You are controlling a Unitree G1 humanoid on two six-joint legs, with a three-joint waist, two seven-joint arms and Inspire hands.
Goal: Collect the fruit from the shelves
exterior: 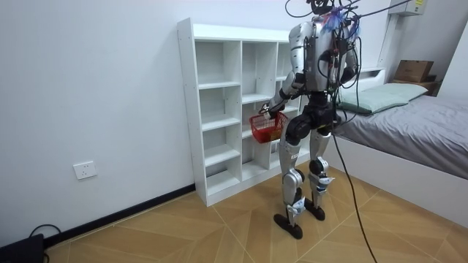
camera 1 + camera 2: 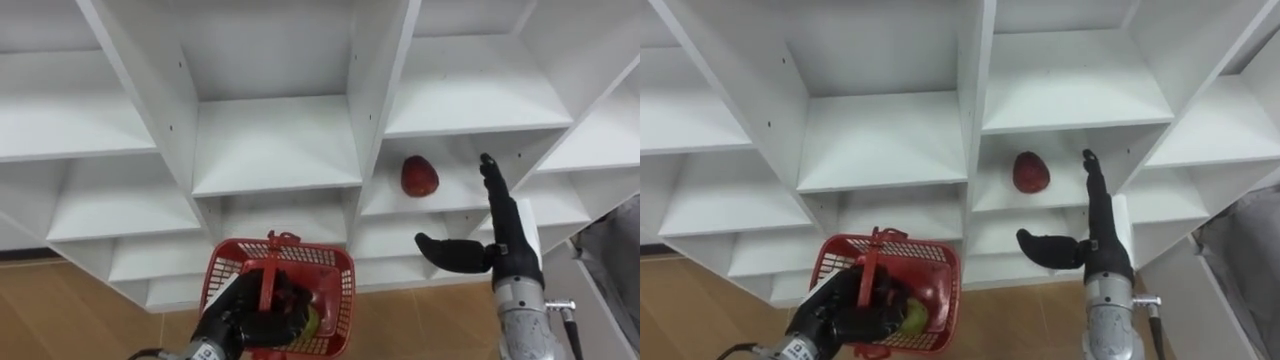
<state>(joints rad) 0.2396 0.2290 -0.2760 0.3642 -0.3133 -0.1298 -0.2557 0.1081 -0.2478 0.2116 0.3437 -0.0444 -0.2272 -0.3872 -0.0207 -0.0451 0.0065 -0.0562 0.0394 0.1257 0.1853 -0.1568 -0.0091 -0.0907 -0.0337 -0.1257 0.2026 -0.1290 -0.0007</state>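
Left eye view: right hand (image 2: pixel 500 235) by red fruit (image 2: pixel 420 176)

Fingers (image 2: pixel 492 185) straight, thumb out, ctr-right of frame; fruit on shelf (image 2: pixel 385 200) just left, not touching. Bottom ctr, left hand (image 2: pixel 250 315) clenched on basket (image 2: pixel 335 262) handle. Risk: nudging fruit w/ stiff fingers, rolling it off shelf.

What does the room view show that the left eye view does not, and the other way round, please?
Room view: the robot standing before the closet, a bed at the room view's right, and a wall socket. Left eye view: a red fruit on a shelf, the open right hand raised beside it without touching, and a greenish fruit in the basket. Both: the closet and the basket, its handle held by the left hand.
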